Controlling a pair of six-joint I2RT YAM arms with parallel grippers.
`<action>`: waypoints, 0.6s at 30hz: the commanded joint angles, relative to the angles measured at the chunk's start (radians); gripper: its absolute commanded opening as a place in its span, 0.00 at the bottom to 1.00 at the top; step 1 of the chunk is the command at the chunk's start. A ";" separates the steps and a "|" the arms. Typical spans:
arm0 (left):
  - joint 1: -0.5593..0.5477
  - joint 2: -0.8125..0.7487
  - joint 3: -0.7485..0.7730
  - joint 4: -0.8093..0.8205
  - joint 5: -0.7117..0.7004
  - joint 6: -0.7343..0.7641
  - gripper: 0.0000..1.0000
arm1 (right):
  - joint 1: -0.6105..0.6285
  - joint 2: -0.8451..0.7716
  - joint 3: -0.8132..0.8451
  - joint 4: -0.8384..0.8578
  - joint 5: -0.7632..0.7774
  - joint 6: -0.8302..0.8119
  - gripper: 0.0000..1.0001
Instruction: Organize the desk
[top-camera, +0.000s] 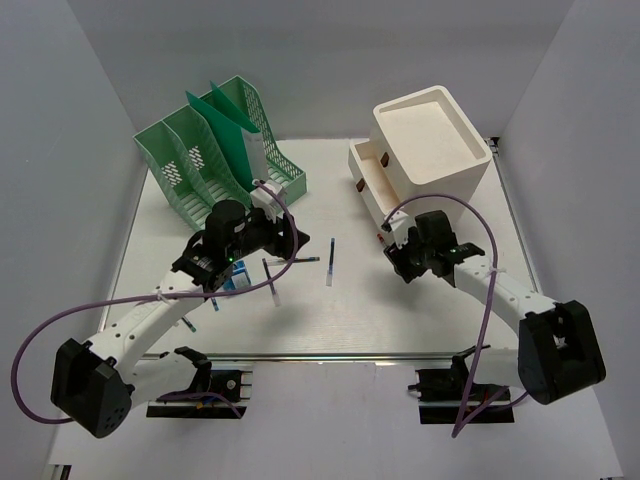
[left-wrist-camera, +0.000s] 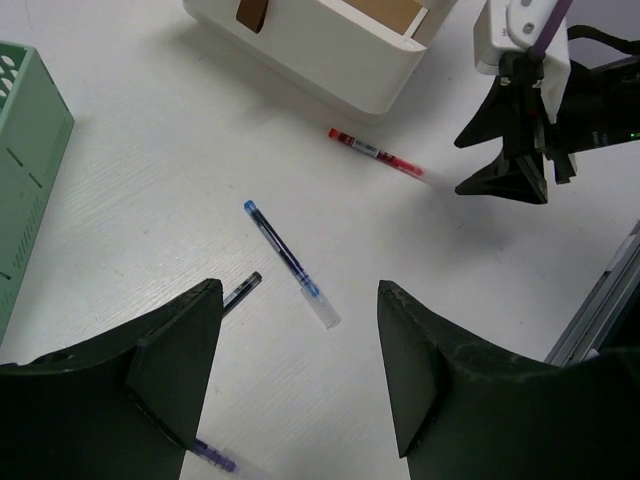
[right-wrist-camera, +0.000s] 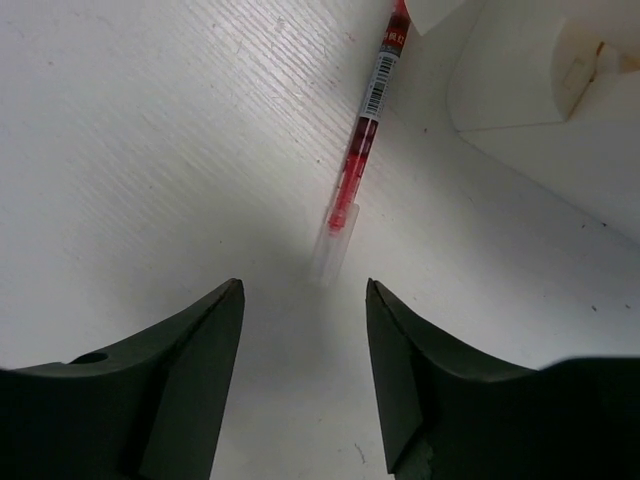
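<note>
While both arms hover over the desk (top-camera: 400, 315), the white floor of this grey-walled enclosure, I see the green file rack (top-camera: 215, 160) at rear left holding a green sheet (top-camera: 232, 112) upright. The white drawer box (top-camera: 435, 140) sits rear right with its lower drawer (top-camera: 368, 180) pulled out; I cannot make out the contents. The left gripper (left-wrist-camera: 298, 292) has its jaws apart above a blue pen (left-wrist-camera: 285, 255). The right gripper (right-wrist-camera: 303, 290) also has its jaws apart, with a red pen (right-wrist-camera: 362, 135) just ahead.
</note>
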 joint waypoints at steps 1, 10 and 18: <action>-0.002 -0.037 0.017 -0.003 -0.014 0.024 0.73 | 0.004 0.021 -0.006 0.093 0.012 0.029 0.57; -0.002 -0.040 0.015 0.004 0.001 0.030 0.73 | 0.004 0.095 -0.030 0.145 0.029 0.009 0.46; -0.002 -0.048 0.011 0.009 0.012 0.031 0.73 | 0.004 0.150 -0.046 0.200 0.047 -0.027 0.45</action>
